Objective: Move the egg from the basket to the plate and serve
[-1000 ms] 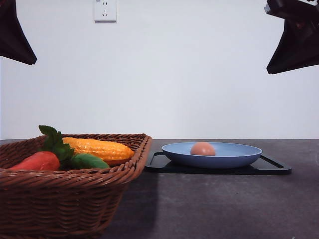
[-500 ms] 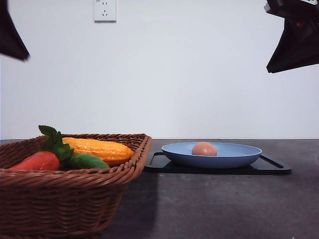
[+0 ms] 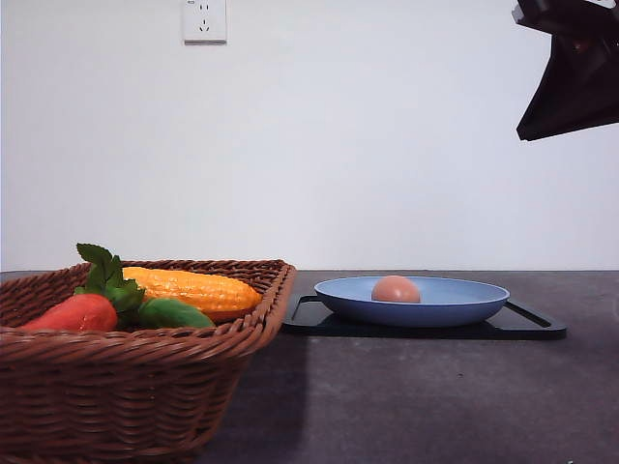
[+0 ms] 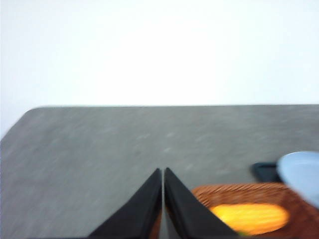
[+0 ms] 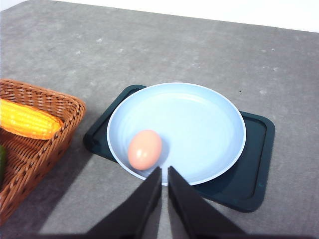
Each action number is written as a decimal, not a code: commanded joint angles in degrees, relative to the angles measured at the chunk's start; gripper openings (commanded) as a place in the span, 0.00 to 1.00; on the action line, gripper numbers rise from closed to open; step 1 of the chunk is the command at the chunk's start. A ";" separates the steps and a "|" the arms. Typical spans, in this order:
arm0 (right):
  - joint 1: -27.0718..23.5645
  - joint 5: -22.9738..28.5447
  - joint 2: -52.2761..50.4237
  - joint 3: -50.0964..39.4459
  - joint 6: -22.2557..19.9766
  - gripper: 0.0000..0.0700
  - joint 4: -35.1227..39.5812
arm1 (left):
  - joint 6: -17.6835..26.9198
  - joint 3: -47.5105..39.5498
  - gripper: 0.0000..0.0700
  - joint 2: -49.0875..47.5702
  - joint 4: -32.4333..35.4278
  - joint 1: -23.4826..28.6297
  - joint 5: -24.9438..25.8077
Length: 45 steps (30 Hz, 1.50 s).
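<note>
Resting in the blue plate (image 3: 411,301) on the black tray (image 3: 527,327), the egg (image 3: 396,289) lies apart from both hands. The right hand (image 5: 164,172) and left hand (image 4: 163,174) are closed, holding nothing. Since earlier, the left arm has left the front view.

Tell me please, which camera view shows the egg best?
The right wrist view: it looks down on the whole egg, lying inside the blue plate. In the front view the plate's rim hides its lower part.
</note>
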 commanded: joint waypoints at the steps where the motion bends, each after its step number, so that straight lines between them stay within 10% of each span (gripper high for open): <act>1: 0.35 0.26 0.20 0.59 0.74 0.00 0.63 | -0.90 -2.55 0.00 -1.56 0.45 1.10 -0.04; 15: 0.35 0.28 0.18 0.59 0.74 0.00 0.71 | -4.18 -22.29 0.00 -8.65 6.50 5.21 -0.04; 45: 0.35 0.26 0.20 0.59 0.73 0.00 0.70 | -4.53 -23.97 0.00 -8.62 6.38 5.19 -0.06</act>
